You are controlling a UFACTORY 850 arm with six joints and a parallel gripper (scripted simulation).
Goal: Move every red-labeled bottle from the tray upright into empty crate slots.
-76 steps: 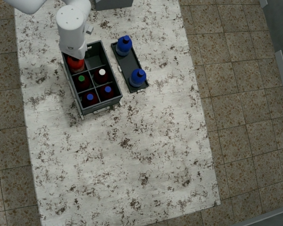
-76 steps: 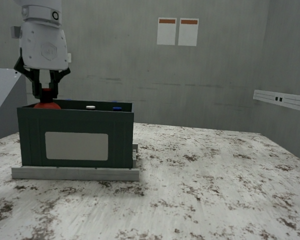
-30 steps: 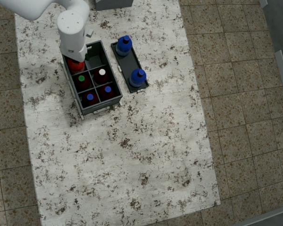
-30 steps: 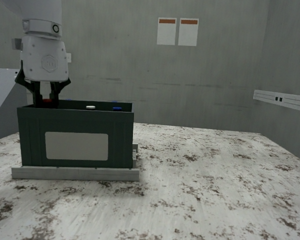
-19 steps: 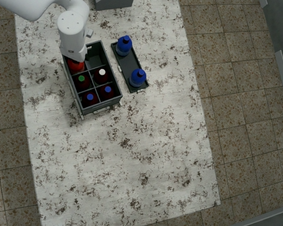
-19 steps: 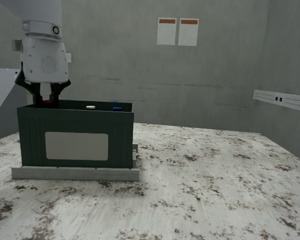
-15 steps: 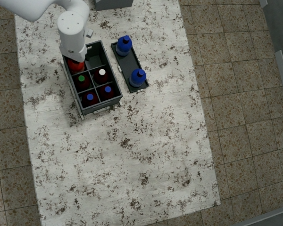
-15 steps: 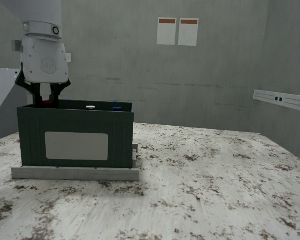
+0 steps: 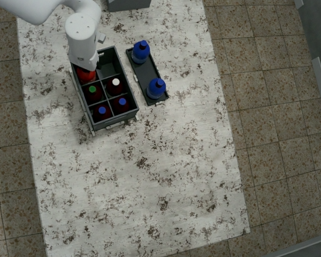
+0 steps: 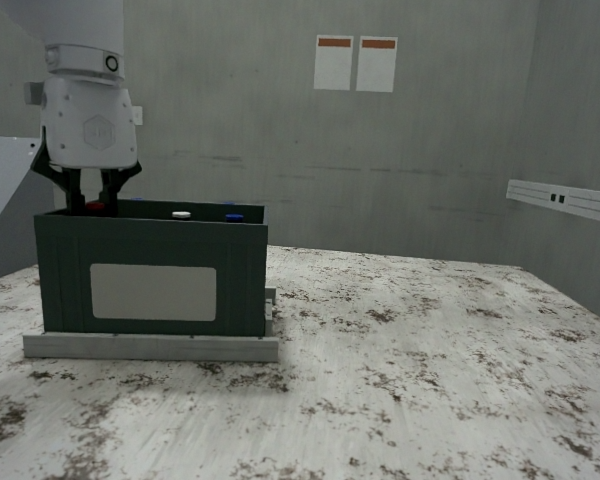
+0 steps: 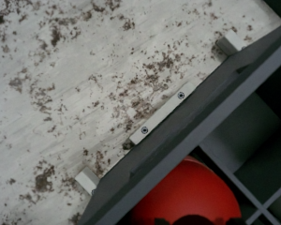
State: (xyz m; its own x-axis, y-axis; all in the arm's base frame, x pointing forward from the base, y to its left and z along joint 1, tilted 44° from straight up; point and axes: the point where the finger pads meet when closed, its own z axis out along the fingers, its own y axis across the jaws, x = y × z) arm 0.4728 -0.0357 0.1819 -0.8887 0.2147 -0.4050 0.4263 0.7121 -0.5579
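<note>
My gripper (image 10: 94, 205) is shut on the cap of a red-labeled bottle (image 9: 85, 75) (image 10: 94, 205) (image 11: 187, 192), which sits deep in the back left slot of the dark crate (image 9: 129, 93) (image 10: 150, 242) (image 11: 178, 141). Only its red cap shows above the crate rim in the side view. The slot to its right is empty. The other slots hold dark bottles with green (image 9: 92, 89), white (image 9: 115, 81) and blue caps (image 9: 122, 101) (image 9: 101, 110). Two blue bottles (image 9: 140, 51) (image 9: 155, 88) stand on the black tray (image 9: 145, 72) right of the crate.
The crate sits on grey rails (image 10: 150, 348) (image 11: 161, 114) on a speckled white table top (image 9: 141, 179). A grey box (image 9: 129, 4) stands at the table's far edge. The robot base (image 10: 5, 222) is at the left in the side view.
</note>
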